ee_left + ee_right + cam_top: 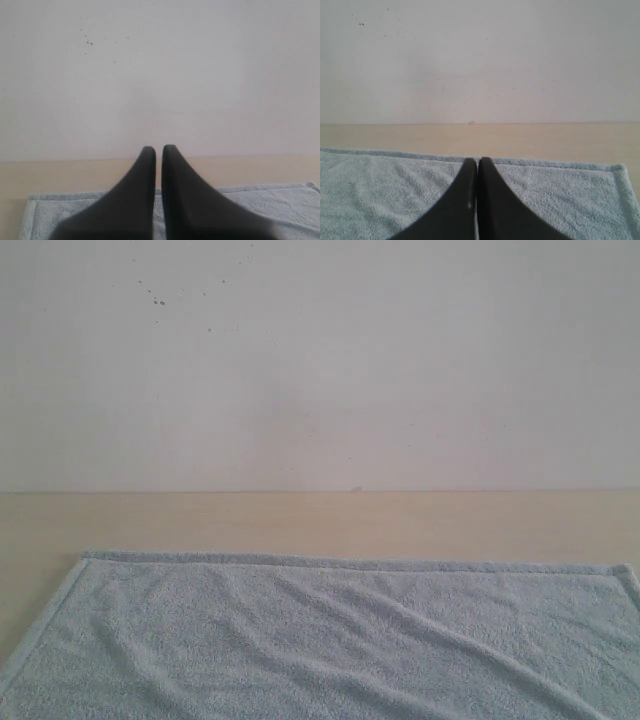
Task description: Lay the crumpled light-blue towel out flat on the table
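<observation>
The light-blue towel (330, 640) lies spread across the near part of the beige table (320, 525), its far hem straight and both far corners showing; shallow wrinkles run across it. Neither gripper shows in the exterior view. In the left wrist view my left gripper (158, 148) hovers above the towel (280, 205), its black fingers nearly together with a thin gap and nothing between them. Seen from the right wrist, my right gripper (478, 161) is above the towel (380, 195) near its far hem, fingers pressed together and empty.
A white speckled wall (320, 360) rises behind the table's far edge. A strip of bare table (520, 140) runs between the towel's far hem and the wall.
</observation>
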Robot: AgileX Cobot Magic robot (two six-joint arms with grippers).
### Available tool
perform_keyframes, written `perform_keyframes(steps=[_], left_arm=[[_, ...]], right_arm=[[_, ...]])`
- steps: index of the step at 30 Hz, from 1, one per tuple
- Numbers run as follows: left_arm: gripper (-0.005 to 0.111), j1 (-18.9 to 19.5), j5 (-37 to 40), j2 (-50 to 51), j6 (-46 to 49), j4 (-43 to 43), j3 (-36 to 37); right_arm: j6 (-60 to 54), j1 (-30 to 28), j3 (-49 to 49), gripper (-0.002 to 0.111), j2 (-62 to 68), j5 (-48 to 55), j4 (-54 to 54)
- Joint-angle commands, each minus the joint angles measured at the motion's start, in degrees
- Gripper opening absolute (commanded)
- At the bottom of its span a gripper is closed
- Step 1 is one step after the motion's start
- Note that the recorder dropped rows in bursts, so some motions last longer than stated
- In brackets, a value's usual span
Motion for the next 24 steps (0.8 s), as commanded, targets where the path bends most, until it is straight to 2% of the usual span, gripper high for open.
perform_keyframes(steps=[1, 24], left_arm=[[0.004, -0.01, 0.49, -0.22, -0.68, 0.26, 0.14], [0.004, -0.01, 0.49, -0.22, -0.68, 0.26, 0.14]], right_arm=[[-0.20, 0.03, 0.00, 0.000, -0.33, -0.02, -0.36], [-0.20, 0.03, 0.00, 0.000, -0.33, -1.35, -0.36]])
